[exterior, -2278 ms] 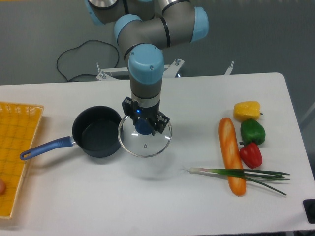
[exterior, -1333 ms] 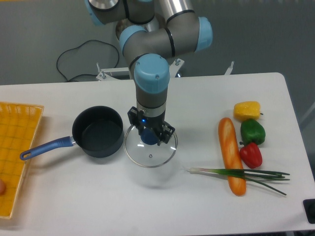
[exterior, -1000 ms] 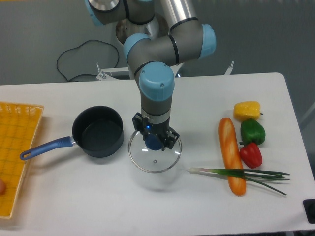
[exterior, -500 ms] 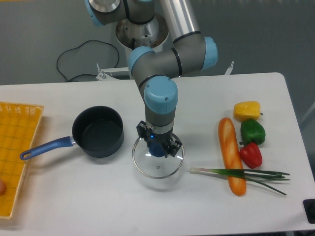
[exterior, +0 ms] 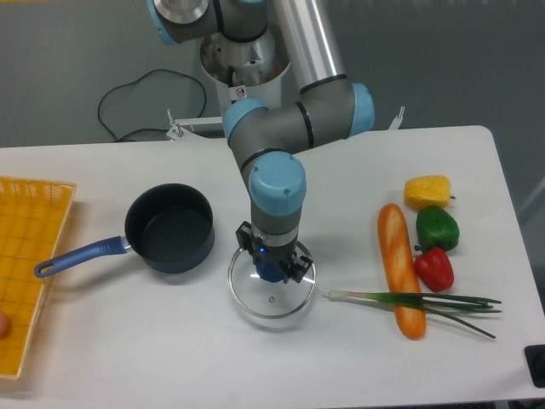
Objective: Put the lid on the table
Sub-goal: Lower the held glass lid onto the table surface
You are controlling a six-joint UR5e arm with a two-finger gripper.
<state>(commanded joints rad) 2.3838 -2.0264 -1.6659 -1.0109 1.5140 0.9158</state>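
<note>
Lid (exterior: 272, 291) sits low over the white tabletop (exterior: 170, 341), just right of the empty saucepan (exterior: 169, 227); contact unclear. End effector (exterior: 272, 265) clamped on its blue knob. Bare surface in front; spring onion (exterior: 417, 301) and baguette (exterior: 400, 268) to the right.

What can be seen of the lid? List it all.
The lid is a round disc of clear glass with a thin metal rim, a small vent hole and a blue knob. It lies flat and low over the table, just right of the pot. The tool is shut on its knob. Whether it touches the table cannot be told.
</note>
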